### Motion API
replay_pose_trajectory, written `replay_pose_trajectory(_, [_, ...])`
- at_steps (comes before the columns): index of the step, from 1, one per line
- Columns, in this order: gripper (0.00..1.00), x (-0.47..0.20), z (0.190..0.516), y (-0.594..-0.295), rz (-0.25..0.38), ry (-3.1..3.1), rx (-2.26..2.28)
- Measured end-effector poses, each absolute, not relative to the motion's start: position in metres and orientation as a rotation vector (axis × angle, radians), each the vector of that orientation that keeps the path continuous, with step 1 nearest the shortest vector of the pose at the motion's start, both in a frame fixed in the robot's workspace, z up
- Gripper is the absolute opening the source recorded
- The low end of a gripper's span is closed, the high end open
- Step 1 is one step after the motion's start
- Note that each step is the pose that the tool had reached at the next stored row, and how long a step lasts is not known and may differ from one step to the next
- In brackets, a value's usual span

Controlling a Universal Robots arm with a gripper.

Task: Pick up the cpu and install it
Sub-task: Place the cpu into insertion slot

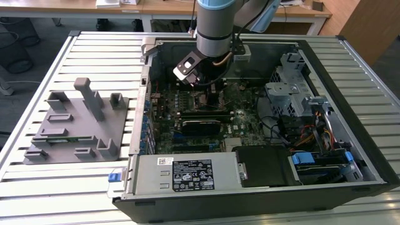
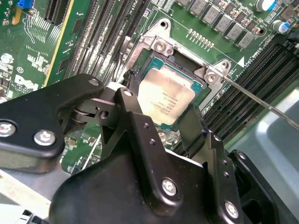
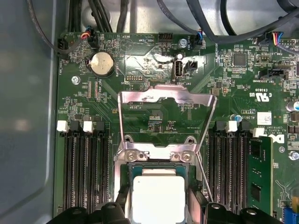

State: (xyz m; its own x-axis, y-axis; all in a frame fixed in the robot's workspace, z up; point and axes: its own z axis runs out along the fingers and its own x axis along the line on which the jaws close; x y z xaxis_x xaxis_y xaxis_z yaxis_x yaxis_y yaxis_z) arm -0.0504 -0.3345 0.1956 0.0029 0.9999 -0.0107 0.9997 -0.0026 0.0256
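- The gripper (image 2: pixel 161 100) is hanging over the open socket frame (image 2: pixel 159 45) on the motherboard (image 1: pixel 187 136), inside the computer case (image 1: pixel 250 201).
- The fingers (image 2: pixel 190 125) are sitting part open, one on either side of the cpu (image 2: pixel 167 95) with a gap. I am reading this as not yet a grip on the chip.
- In both wrist views the cpu (image 3: pixel 159 198) is lying inside the socket opening, between the fingers. I cannot tell whether it is fully seated or resting just above the contacts.
- The load plate (image 3: pixel 166 100) is standing swung open and the thin lever (image 2: pixel 261 100) is angling out to one side. Neither is crossing the chip.
- Judgement: gripping the chip is the step in hand. Doing it well means leaving the chip level, keeping its edges parallel to the frame, and closing evenly with no sideways push or pressing. A tilted corner is risking the contacts.
- Orientation: the cpu is lying flat with its shiny top facing up toward the wrist.
- It is nearly square, so no long axis is standing out.
- Its sides are running parallel to the frame and to the memory slots (image 3: pixel 81 172), and the edges beside the fingers are facing the slot banks.
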Motion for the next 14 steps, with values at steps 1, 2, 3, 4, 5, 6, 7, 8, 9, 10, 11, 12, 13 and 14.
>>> replay_pose_trajectory(1, [0.6,-0.05,0.196,-0.334,0.016,2.2,2.206])
replay_pose_trajectory(2, [0.6,-0.05,0.197,-0.334,0.016,2.2,2.206])
replay_pose_trajectory(3, [0.6,-0.05,0.198,-0.334,0.016,2.2,2.206])
replay_pose_trajectory(4, [0.6,-0.05,0.2,-0.334,0.017,2.2,2.206])
replay_pose_trajectory(5, [0.6,-0.05,0.201,-0.334,0.017,2.2,2.206])
replay_pose_trajectory(6, [0.6,-0.05,0.202,-0.334,0.016,2.2,2.206])
replay_pose_trajectory(7, [0.6,-0.05,0.203,-0.334,0.016,2.2,2.206])
replay_pose_trajectory(8, [0.58,-0.05,0.203,-0.334,0.016,2.2,2.206])
replay_pose_trajectory(9, [0.53,-0.05,0.204,-0.334,0.016,2.2,2.206])
replay_pose_trajectory(10, [0.47,-0.05,0.205,-0.334,0.016,2.2,2.206])
replay_pose_trajectory(11, [0.47,-0.05,0.205,-0.334,0.016,2.2,2.206])
replay_pose_trajectory(12, [0.41,-0.05,0.206,-0.334,0.016,2.2,2.206])
replay_pose_trajectory(13, [0.41,-0.05,0.206,-0.334,0.016,2.2,2.206])
replay_pose_trajectory(14, [0.35,-0.05,0.207,-0.334,0.016,2.2,2.206])
